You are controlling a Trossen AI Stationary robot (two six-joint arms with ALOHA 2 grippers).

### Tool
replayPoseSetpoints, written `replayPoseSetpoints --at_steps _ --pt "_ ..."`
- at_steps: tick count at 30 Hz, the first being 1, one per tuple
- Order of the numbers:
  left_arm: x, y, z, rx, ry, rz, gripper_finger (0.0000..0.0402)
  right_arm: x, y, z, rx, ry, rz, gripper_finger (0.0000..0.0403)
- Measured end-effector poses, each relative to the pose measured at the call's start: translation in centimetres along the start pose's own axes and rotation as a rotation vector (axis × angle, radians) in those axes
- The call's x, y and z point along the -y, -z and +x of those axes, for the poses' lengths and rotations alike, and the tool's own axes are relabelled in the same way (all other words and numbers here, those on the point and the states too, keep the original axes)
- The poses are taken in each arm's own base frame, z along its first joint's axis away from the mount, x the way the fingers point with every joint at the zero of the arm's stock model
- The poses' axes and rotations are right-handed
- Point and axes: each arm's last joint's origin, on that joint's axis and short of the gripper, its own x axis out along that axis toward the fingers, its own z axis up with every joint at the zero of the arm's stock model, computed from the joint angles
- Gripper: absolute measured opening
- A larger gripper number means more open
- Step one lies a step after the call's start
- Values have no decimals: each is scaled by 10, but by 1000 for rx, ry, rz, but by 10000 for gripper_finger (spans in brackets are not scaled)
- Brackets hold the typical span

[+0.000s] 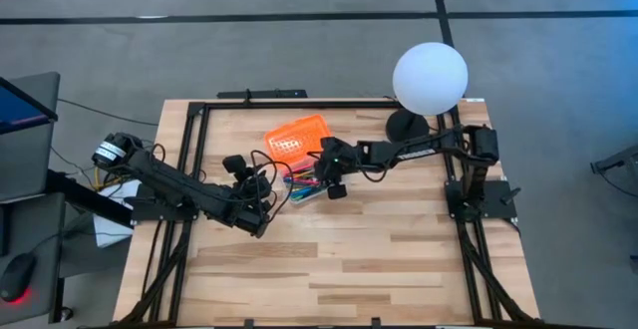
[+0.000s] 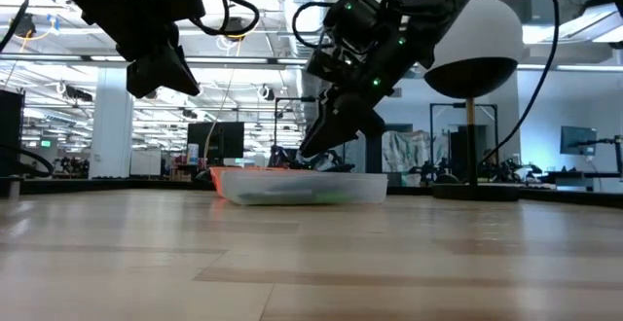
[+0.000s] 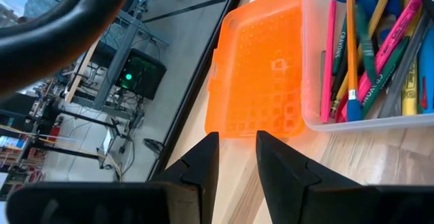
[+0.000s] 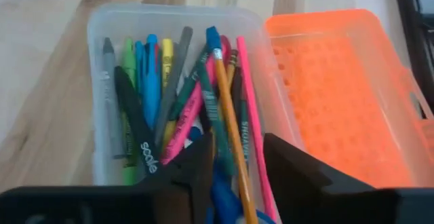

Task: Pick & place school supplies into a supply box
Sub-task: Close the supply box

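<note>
My right arm reaches in from the right side toward the table's middle, its dark two-finger right gripper [image 4: 234, 166] tipped downward with the fingers parted and nothing between them. My left arm stretches in from the left, its dark left gripper [image 3: 236, 157] raised, fingers slightly apart and empty.

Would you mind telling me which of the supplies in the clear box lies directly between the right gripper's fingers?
The orange pencil with the blue tip: it runs straight between the right gripper's open fingers, crossing over the other pens.
</note>
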Motion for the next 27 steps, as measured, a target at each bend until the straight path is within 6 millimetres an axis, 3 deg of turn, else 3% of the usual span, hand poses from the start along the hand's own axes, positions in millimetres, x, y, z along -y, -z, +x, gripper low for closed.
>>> replayPoseSetpoints --at_steps 7,14,23,27 --pt "0 0 -1 10 -11 5 93 -7 -24 -30 186 -160 -52 144" --pt "4 4 -19 134 -69 34 93 0 -39 -87 271 -179 -58 120" --pt "6 21 -55 350 -116 56 93 12 -41 -184 358 -121 1 102" --pt "5 28 -66 421 -106 34 93 4 -29 -232 437 -71 47 102"
